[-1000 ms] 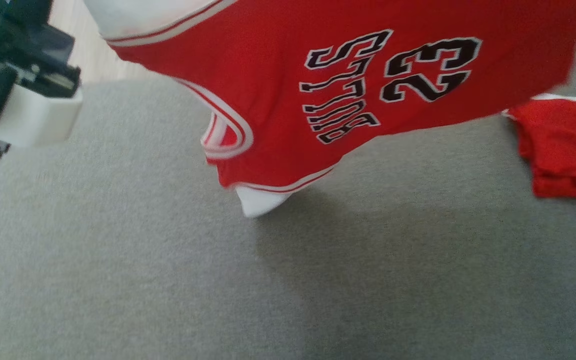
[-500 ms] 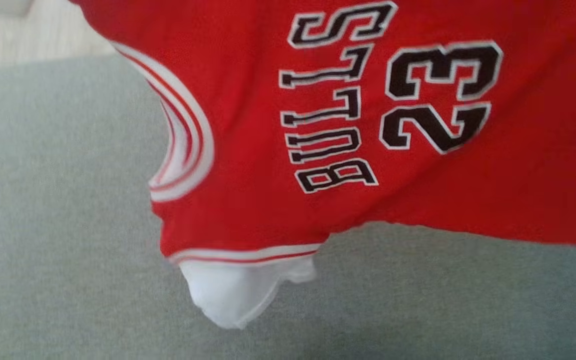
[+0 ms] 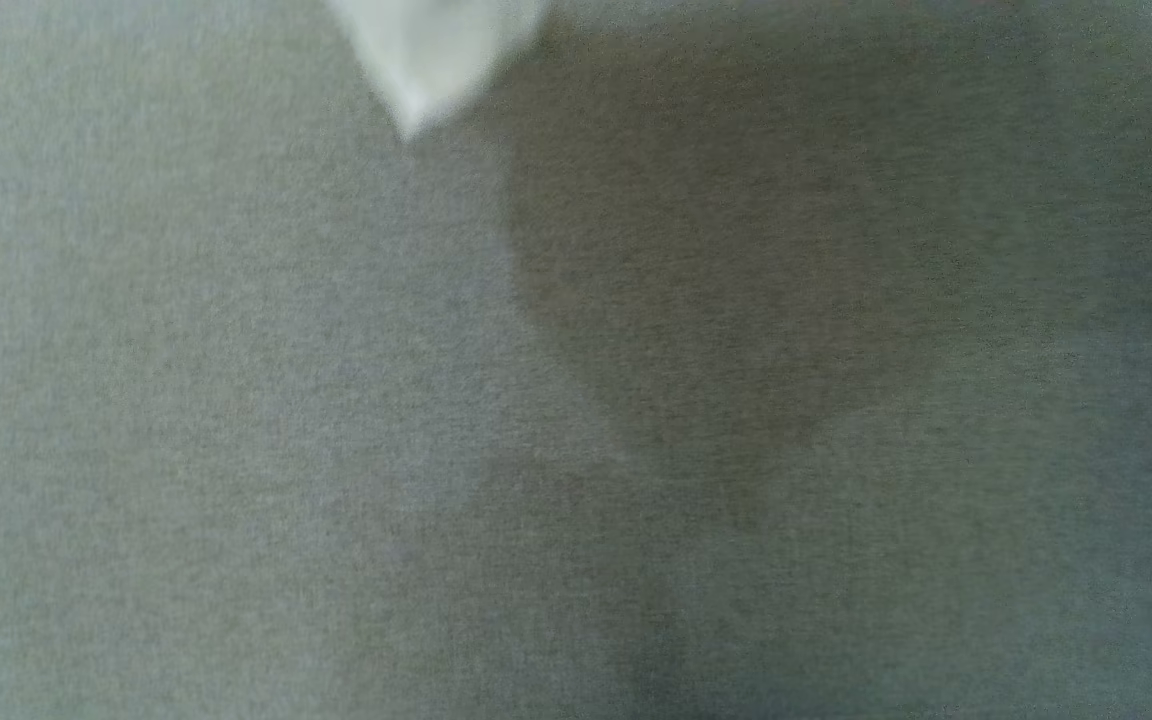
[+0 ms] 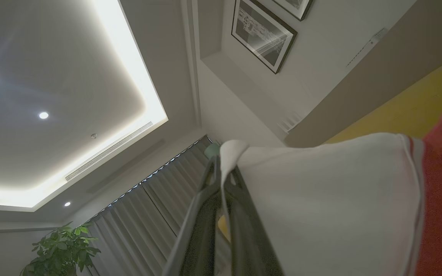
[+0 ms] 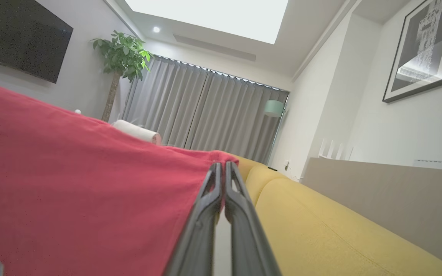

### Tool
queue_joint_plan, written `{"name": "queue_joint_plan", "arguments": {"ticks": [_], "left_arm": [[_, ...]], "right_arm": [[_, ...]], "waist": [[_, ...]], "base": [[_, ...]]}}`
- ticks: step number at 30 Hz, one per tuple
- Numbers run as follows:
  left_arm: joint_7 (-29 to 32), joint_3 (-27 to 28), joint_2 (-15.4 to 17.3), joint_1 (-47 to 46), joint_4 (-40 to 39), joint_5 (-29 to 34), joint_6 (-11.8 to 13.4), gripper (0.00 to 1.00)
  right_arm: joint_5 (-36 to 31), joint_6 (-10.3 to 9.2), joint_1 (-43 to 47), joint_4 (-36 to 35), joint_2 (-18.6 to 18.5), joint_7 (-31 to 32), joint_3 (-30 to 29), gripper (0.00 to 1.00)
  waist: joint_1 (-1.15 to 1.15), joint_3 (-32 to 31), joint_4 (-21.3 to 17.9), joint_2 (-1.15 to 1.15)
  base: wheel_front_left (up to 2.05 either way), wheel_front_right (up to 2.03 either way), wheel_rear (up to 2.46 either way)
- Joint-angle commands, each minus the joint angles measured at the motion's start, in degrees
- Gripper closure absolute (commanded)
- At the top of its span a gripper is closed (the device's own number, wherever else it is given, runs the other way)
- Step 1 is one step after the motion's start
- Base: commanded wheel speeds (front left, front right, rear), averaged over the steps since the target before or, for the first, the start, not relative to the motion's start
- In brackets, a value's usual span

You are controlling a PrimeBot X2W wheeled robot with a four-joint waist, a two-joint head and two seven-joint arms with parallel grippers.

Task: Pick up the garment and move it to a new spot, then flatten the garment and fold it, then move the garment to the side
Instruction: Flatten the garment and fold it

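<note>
Garment [image 5: 71, 172] hangs in the air, stretched between my two hands above the grey surface [image 3: 236, 400]. My left hand [image 4: 224, 170] is pressed together on a white corner and my right hand [image 5: 223, 165] pinches a red edge, so its long axis runs from hand to hand. A white tip [image 3: 426, 60] dangles lowest. Bare grey spreads wide beneath. I judge that lowering both hands evenly would lay it flat, clear of the yellow sofa [image 5: 340, 222].

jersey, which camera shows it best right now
Right wrist view: a broad stretch of the red jersey spreads there, its edge pinched by the shut right gripper. Left wrist view shows its white panel and a red strip, pinched by the left gripper. Head view catches a blurred white corner.
</note>
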Motion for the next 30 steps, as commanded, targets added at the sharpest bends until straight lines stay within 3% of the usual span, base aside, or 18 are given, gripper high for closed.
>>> {"name": "queue_joint_plan", "arguments": {"ticks": [1, 9, 14, 22, 30], "left_arm": [[-0.15, 3.25, 2.3, -1.07, -1.94, 0.89, 0.2, 1.0], [-0.16, 6.1, 3.93, 10.77, -9.45, 3.23, 0.08, 1.0], [-0.16, 7.83, 5.51, 23.94, -16.19, 3.86, 0.37, 1.0], [-0.17, 9.31, 9.62, 49.4, -25.29, 4.18, 0.54, 1.0], [-0.17, 7.81, 11.38, 70.61, -30.21, 4.62, 2.08, 1.0]], "right_arm": [[-1.65, -0.05, -0.45, -0.44, 0.24, -0.75, -0.52, 1.0], [-4.54, -0.05, 3.78, 2.76, 2.37, -2.32, -1.03, 1.0], [-3.9, -0.05, 12.22, 3.48, 3.56, -2.7, -2.38, 1.0], [-3.23, -0.05, 34.42, -4.38, 4.66, -2.77, -9.5, 1.0], [-3.98, -0.05, 58.71, -14.55, 7.87, -2.78, -15.76, 1.0]], "waist": [[-0.02, 2.07, 1.35, 0.0], [-0.02, 4.77, 2.64, 0.0], [-0.02, 3.62, 2.76, 0.0], [-0.02, -3.52, 1.44, 0.0], [-0.02, -8.61, 0.51, 0.0]], "base": [[0.0, 0.0, 0.0], [0.0, 0.0, 0.0], [0.0, 0.0, 0.0], [0.0, 0.0, 0.0], [0.0, 0.0, 0.0]]}}
